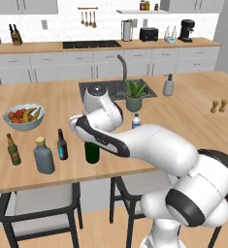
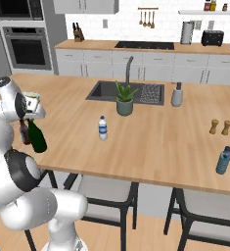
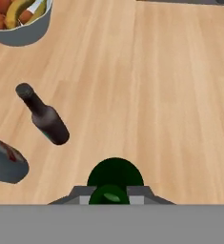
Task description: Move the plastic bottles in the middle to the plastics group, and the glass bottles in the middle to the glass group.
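Observation:
My gripper (image 3: 111, 196) is shut on the neck of the dark green wine bottle (image 3: 115, 177), seen from straight above in the hand view. That bottle (image 1: 91, 152) is near the island's front edge, half hidden by my arm, and leans slightly in the right base view (image 2: 37, 138). To its left stand the dark beer bottle with a blue label (image 1: 62, 146), the squat grey-blue bottle with a tan cap (image 1: 43, 156) and the brown beer bottle (image 1: 13, 150). The small clear water bottle (image 1: 136, 121) stands mid-counter, to the right. A blue plastic bottle (image 2: 223, 161) is at the far right.
A fruit bowl (image 1: 23, 117) sits behind the left-hand bottles. A potted plant (image 1: 135, 96), the sink (image 1: 113, 88) and a grey pump dispenser (image 1: 168, 86) are further back. Two wooden shakers (image 1: 218, 106) stand at the right. Stools are tucked under the front edge.

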### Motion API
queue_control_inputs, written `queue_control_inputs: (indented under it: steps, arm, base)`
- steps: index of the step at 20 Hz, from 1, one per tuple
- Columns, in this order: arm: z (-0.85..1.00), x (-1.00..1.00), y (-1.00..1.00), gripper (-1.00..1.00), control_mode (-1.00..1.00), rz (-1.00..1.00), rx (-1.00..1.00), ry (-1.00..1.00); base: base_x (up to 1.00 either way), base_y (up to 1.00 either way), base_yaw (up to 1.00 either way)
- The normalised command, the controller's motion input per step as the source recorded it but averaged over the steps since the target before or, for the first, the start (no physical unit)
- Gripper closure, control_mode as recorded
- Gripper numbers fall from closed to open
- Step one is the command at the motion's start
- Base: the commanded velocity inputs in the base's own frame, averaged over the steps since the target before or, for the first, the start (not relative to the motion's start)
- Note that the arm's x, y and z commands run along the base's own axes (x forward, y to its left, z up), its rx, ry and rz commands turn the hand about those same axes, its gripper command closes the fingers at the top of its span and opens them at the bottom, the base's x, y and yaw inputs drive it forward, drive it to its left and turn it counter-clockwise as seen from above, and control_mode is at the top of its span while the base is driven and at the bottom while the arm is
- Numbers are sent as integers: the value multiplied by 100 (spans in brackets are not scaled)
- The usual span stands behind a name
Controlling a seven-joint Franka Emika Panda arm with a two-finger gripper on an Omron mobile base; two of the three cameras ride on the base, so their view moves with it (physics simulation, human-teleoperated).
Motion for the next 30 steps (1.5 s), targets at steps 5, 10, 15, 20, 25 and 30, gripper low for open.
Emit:
queue_control_inputs:
  steps: [5, 10, 15, 20, 25, 30]
  arm:
    - [-16, 1, 35, 100, -100, 0, 33, -6]
    - [-30, 5, 31, 100, -100, 0, 20, -5]
    - [-37, 20, 45, 100, -100, 0, 0, -1]
    - [-30, 22, 47, 100, -100, 0, -3, 0]
    - [-37, 16, 42, 100, -100, 0, -8, 0]
    - [-42, 0, 12, 100, -100, 0, -8, 0]
  base:
    - [0, 0, 0]
    - [0, 0, 0]
    - [0, 0, 0]
    - [0, 0, 0]
    - [0, 0, 0]
    - [0, 0, 0]
